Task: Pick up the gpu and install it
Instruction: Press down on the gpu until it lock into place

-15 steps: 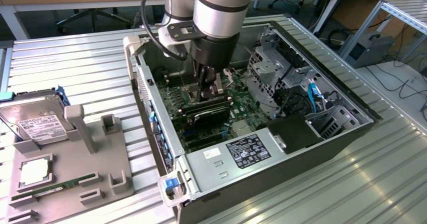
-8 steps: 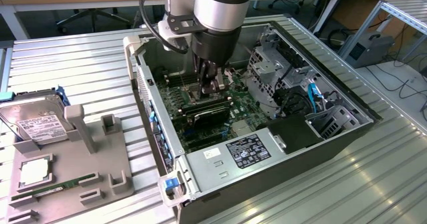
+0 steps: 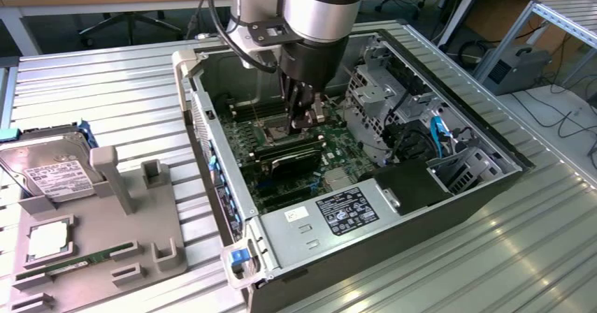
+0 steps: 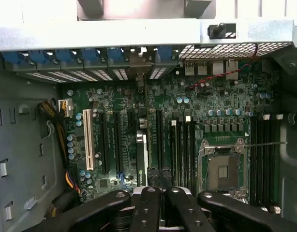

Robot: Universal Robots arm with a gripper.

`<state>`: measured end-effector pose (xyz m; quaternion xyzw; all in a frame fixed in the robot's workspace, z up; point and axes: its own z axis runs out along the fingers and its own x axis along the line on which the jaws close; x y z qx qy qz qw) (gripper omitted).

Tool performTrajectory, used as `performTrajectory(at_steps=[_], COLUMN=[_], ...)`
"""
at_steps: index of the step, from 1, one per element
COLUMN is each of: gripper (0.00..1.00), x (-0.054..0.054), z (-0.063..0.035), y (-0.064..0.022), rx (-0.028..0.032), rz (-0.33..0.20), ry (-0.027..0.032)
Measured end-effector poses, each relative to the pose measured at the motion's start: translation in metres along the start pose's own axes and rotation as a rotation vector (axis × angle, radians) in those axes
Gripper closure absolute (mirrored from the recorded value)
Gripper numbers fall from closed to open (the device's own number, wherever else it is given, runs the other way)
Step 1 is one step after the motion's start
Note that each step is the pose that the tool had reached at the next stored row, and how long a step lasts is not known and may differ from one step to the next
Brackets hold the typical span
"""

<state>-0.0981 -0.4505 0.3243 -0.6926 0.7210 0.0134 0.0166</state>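
Gpu [image 4: 141, 145]: black card standing edge-on in a motherboard [image 4: 187, 125] expansion slot, bracket toward the case's rear wall; gripper [image 4: 157, 193] directly above it, fingers pressed together, apparently for seating.

1 open black-and-grey PC tower case [image 3: 448, 208]; 1 green motherboard [image 4: 206, 104] w/ 1 white expansion slot [image 4: 87, 140], 1 metal CPU socket [image 4: 222, 169]. 1 thin black gpu card [image 3: 291, 162]. On grey fixture tray [image 3: 94, 257]: 1 silver hard drive [image 3: 47, 170], 1 green memory stick [image 3: 80, 263].
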Motion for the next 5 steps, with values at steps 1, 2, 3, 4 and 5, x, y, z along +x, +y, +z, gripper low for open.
performTrajectory(at_steps=[1,2,3,4,5], gripper=[0.89,0.89,0.89,0.89,0.89], x=[-0.0001,0.0000,0.0000,0.0000,0.0000], z=[0.0000,0.0000,0.0000,0.0000,0.0000], y=[0.0000,-0.0001,-0.0001,-0.0001,-0.0001], rx=[0.0000,0.0000,0.0000,0.0000,0.0000], rz=[0.000,0.000,0.000,0.000,0.000], ry=[0.0001,0.0001,0.0001,0.0001,0.0000])
